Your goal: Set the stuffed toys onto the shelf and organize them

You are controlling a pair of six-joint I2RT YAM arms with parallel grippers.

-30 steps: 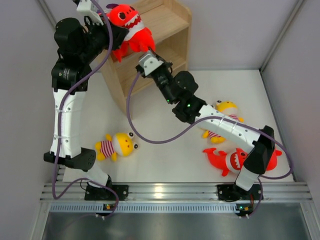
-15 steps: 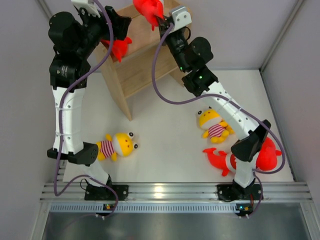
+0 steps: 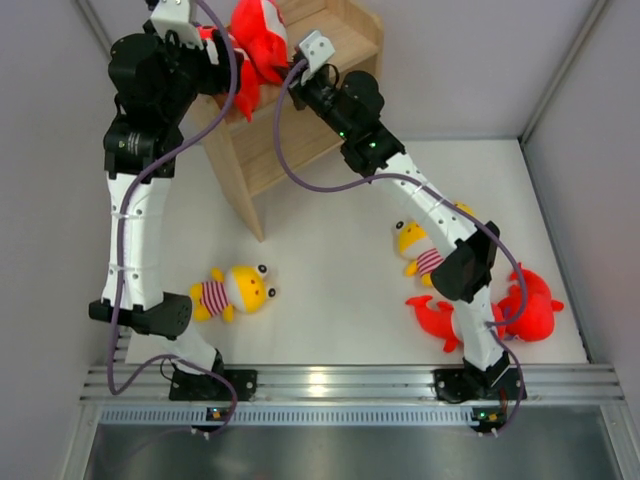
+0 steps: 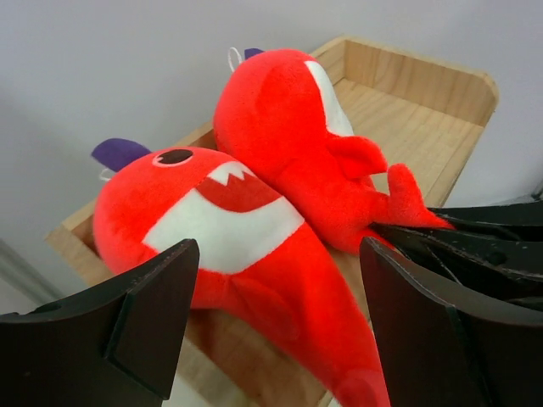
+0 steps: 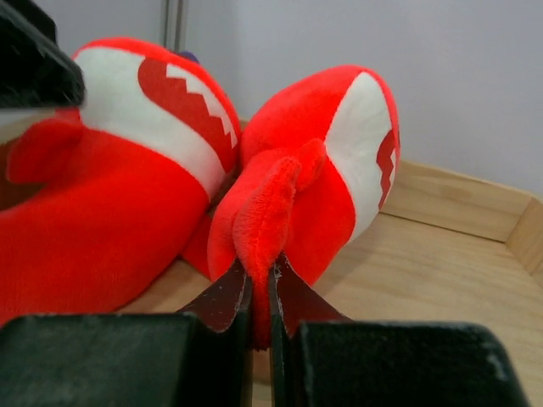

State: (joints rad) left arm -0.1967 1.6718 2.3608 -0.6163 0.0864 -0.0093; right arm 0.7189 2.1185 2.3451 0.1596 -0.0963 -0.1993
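Two red shark plushes lie side by side on the top of the wooden shelf (image 3: 335,40). The first shark (image 4: 212,220) lies between the wide-apart fingers of my left gripper (image 4: 276,326), which is open and not touching it. My right gripper (image 5: 261,288) is shut on the tail of the second shark (image 5: 339,161), which rests on the shelf top (image 5: 441,263) against the first shark (image 5: 110,195). On the table lie three yellow striped plushes (image 3: 238,290) (image 3: 410,240) and two more red sharks (image 3: 437,320) (image 3: 532,305).
The right arm (image 3: 440,215) stretches from its base across the table to the shelf, over the right-hand yellow plush. The left arm (image 3: 135,220) stands along the left wall. White walls close in on both sides of the table.
My left gripper has opened and let go of the first shark on the shelf top. My right gripper has carried the second shark over beside the first.
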